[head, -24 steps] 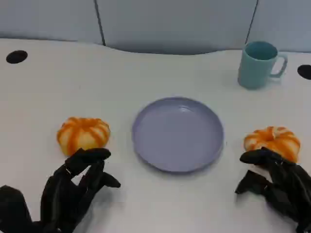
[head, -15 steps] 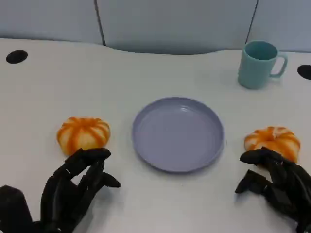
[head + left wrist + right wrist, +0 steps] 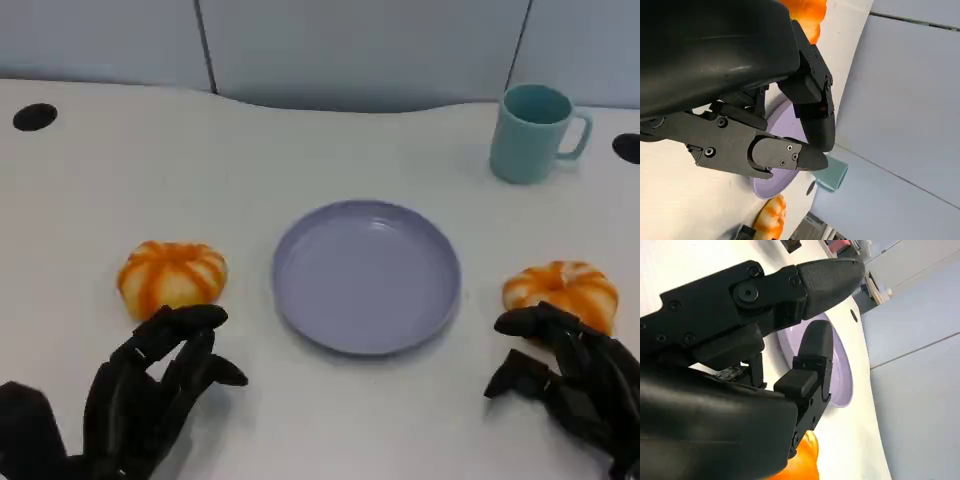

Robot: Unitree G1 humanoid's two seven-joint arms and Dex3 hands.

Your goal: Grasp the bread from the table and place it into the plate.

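Two orange pumpkin-shaped breads lie on the white table, one [image 3: 171,277] left of the lavender plate [image 3: 366,274] and one [image 3: 561,290] right of it. My left hand [image 3: 150,385] hovers just in front of the left bread, fingers spread, holding nothing. My right hand [image 3: 565,375] sits just in front of the right bread, fingers apart and empty, its upper finger at the bread's front edge. The left wrist view shows the left bread [image 3: 810,15], the plate [image 3: 775,182] and the far bread [image 3: 771,219]. The right wrist view shows the plate [image 3: 842,377] and the right bread [image 3: 802,462] beside my fingers.
A teal mug [image 3: 533,132] stands at the back right, also visible as the mug [image 3: 832,175] in the left wrist view. Black round holes [image 3: 34,117] mark the table's far left and far right. A grey partition wall runs behind the table.
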